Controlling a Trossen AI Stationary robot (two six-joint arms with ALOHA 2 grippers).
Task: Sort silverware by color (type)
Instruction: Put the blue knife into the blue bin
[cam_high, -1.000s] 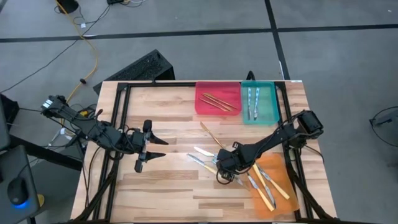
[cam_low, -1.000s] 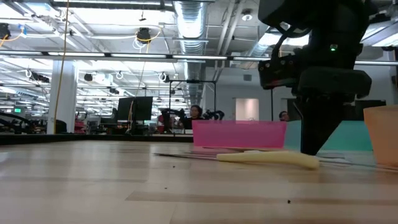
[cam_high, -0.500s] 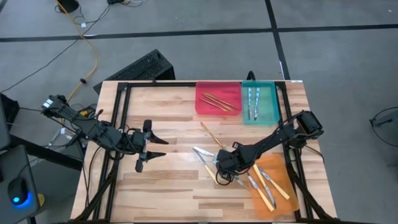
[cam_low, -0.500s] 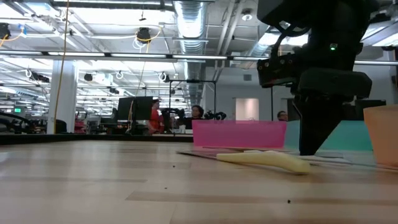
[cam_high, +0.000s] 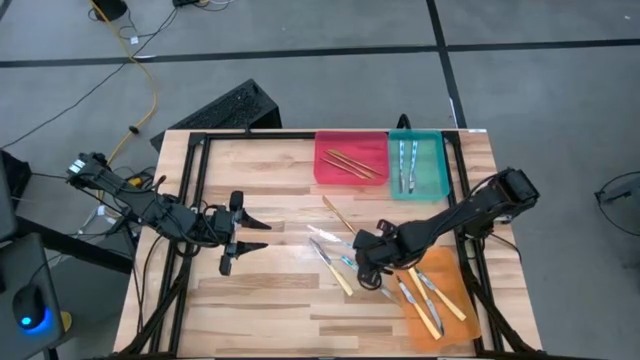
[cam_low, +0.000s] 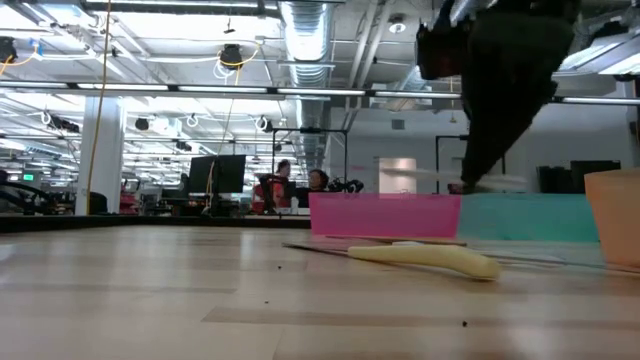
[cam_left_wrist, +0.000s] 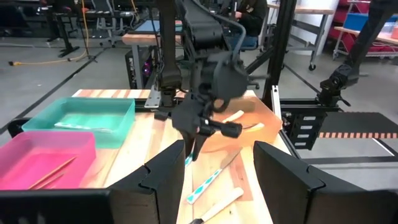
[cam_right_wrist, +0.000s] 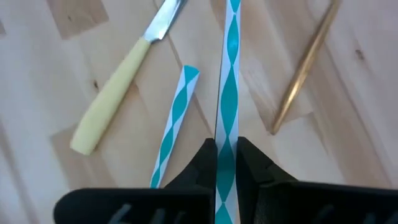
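My right gripper (cam_high: 366, 264) hangs over the middle right of the table, shut on a teal-and-white-handled piece of silverware (cam_right_wrist: 227, 93) that is off the wood. Below it lie a second teal-and-white piece (cam_right_wrist: 175, 122), a yellow-handled knife (cam_right_wrist: 115, 102) and a tan stick (cam_right_wrist: 306, 67), all flat on the table. My left gripper (cam_high: 257, 237) waits open at the table's left, level and pointing toward the right. Tan sticks lie in the red tray (cam_high: 350, 158), and light pieces lie in the teal tray (cam_high: 418, 166). My right gripper pinches the patterned handle (cam_right_wrist: 225, 144) between its two fingers, coming from above at a slant. The piece runs on past the fingertips on both sides. It hangs about level (cam_low: 487, 182), clear of the table and above the trays' rims.
An orange tray (cam_high: 447, 268) with yellow-handled knives sits at the near right, beside my right arm. The red and teal trays stand side by side at the far edge. The table's left half is bare wood. People move about in the room behind.
My right gripper has risen, staying shut, and has carried the teal-and-white piece from the table up clear of the wood. Before that rise the yellow-handled knife slid a little on the table.
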